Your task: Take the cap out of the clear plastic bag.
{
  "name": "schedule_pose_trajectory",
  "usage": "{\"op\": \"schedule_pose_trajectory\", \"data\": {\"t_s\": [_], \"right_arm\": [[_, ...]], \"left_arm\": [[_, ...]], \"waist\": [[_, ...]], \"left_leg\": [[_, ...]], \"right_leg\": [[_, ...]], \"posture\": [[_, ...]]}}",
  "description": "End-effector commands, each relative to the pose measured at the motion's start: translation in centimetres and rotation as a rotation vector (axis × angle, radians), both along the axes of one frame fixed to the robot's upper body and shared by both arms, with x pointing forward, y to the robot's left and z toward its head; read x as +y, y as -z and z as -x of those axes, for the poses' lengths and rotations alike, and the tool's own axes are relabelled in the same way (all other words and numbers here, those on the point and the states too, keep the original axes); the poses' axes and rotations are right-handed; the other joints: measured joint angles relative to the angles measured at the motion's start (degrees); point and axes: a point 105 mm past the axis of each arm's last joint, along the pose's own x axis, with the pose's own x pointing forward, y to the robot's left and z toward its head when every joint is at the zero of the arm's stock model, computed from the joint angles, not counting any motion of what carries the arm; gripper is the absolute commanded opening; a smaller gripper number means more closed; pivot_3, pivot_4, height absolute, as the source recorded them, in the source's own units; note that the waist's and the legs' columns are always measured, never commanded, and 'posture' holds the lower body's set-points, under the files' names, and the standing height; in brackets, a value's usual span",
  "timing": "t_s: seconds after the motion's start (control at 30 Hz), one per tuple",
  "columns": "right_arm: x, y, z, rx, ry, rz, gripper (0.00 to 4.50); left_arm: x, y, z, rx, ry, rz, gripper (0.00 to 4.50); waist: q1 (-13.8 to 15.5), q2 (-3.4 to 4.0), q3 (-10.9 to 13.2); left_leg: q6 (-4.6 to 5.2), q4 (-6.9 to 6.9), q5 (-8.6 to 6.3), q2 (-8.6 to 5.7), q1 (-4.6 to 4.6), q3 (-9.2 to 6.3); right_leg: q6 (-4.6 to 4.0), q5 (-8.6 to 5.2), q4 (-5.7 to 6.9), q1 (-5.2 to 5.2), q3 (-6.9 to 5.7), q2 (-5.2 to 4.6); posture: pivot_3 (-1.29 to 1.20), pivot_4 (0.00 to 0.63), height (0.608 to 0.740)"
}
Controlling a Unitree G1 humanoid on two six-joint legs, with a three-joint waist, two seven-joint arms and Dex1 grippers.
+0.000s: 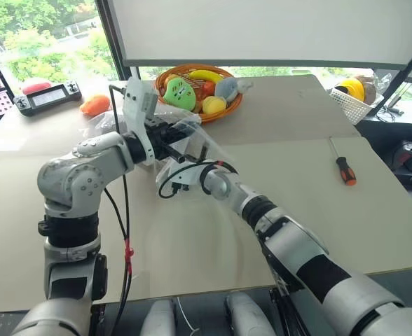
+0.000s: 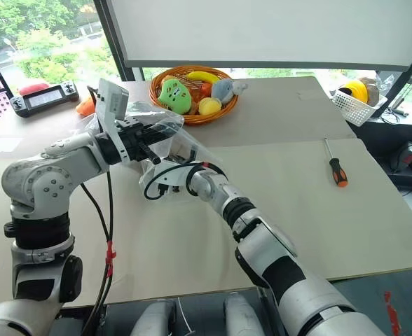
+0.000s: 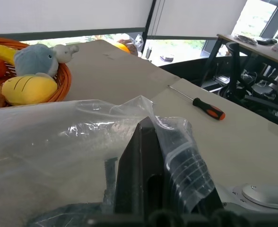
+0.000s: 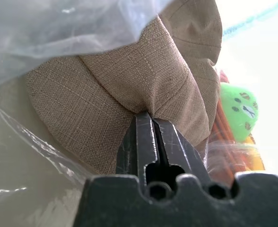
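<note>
Item one, the clear plastic bag (image 1: 181,136): you are looking at it being held up off the tabletop (image 1: 297,210) near the middle of the scene, just in front of the orange fruit basket (image 1: 230,108), its crinkled film draping over both arms' ends. Item two, the left pincer (image 3: 146,137): it is clenching on a fold of the bag's upper edge, its two black fingers pressed flat together with the film gathered around them. Item three, the cap (image 4: 143,75): it is sitting inside the bag, its beige woven fabric bunching directly against the tip of the right pincer (image 4: 151,120), with the bag's film lying over it above and beside it. Item four, the right pincer: it is reaching into the bag from the near side, level and angled toward the left arm, and its fingers are closing tight on a pinch of the cap's fabric, the cloth folding up around the fingertips. Item five, surroundings: the basket is carrying a green plush toy (image 1: 180,93), a banana (image 1: 206,75), a yellow plush (image 1: 214,105) and a grey-blue plush (image 1: 227,87); an orange-handled screwdriver (image 1: 342,166) is lying well apart on the tabletop toward the right; a handheld controller (image 1: 48,96) and an orange object (image 1: 95,105) are resting near the far left edge.
</note>
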Motion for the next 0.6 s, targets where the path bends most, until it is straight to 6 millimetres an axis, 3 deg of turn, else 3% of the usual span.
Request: {"op": "schedule_pose_trajectory", "data": {"t_s": [0.03, 0.3, 0.6], "right_arm": [[0.6, -1.4, 1.6, 0.043, -0.132, -0.150, 0.09], [-1.8, -1.7, 3.6, 0.302, -0.175, -0.464, 0.09], [-4.9, -3.4, 4.5, 0.348, -0.062, -0.574, 0.09]], "left_arm": [[-0.4, -0.7, 0.8, -0.059, 0.025, -0.018, 0.00], [-0.4, 0.2, 0.8, -0.048, 0.016, -0.035, 0.00], [-0.3, 1.5, 0.9, -0.035, 0.022, -0.081, 0.00]], "waist": [[0.0, 0.00, 0.0], [0.0, 0.00, 0.0], [0.2, 0.00, 0.0]], "left_leg": [[0.00, -0.01, 0.00, 0.00, 0.00, 0.00], [-0.01, 0.01, 0.01, 0.02, 0.01, 0.00], [-0.02, 0.02, 0.01, 0.01, 0.01, 0.00]], "right_leg": [[0.00, 0.00, 0.00, 0.00, 0.00, 0.00], [0.00, 0.00, 0.02, 0.03, 0.01, 0.01], [0.01, 0.00, 0.01, 0.03, 0.00, 0.01]], "posture": [[0.00, 0.150, 0.735], [0.00, 0.150, 0.735], [0.00, 0.150, 0.735]]}}
